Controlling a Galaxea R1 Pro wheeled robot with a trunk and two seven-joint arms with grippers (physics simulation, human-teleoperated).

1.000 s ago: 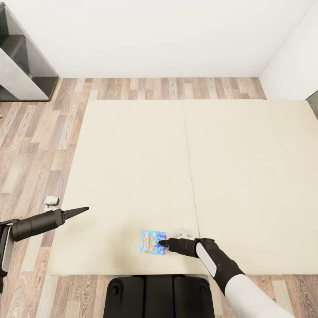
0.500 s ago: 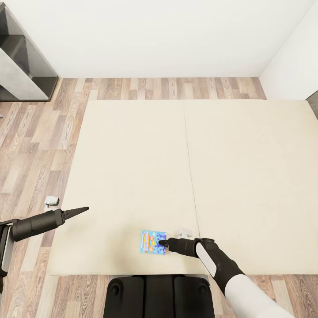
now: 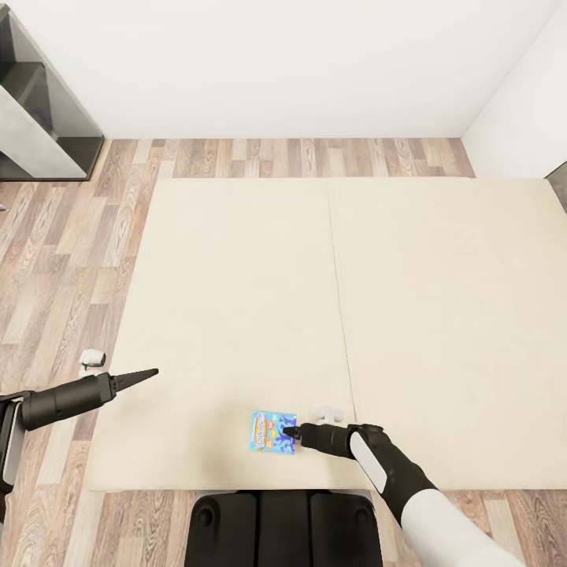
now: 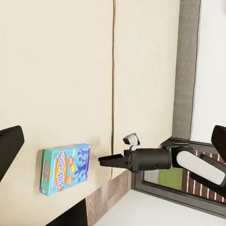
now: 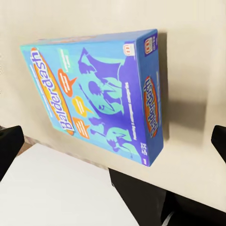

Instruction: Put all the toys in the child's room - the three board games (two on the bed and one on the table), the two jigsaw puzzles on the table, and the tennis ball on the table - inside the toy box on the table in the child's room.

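Blue board game [image 3: 273, 431]: flat on the cream bed [image 3: 236, 315], near its front edge. Right gripper [image 3: 290, 432]: at the game's right side, fingers spread wide in the right wrist view, "Balderdash" lid legible there. Left gripper [image 3: 150, 372]: over the bed's left edge, spread wide, empty.

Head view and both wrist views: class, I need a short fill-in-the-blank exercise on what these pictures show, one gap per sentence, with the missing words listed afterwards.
1. The small blue game box lies flat on the cream ____.
2. The word printed large on its lid is ____.
3. The gripper nearest the box is the ____ gripper.
4. The floor around the bed is made of ____ planks.

Missing words: bed; Balderdash; right; wood
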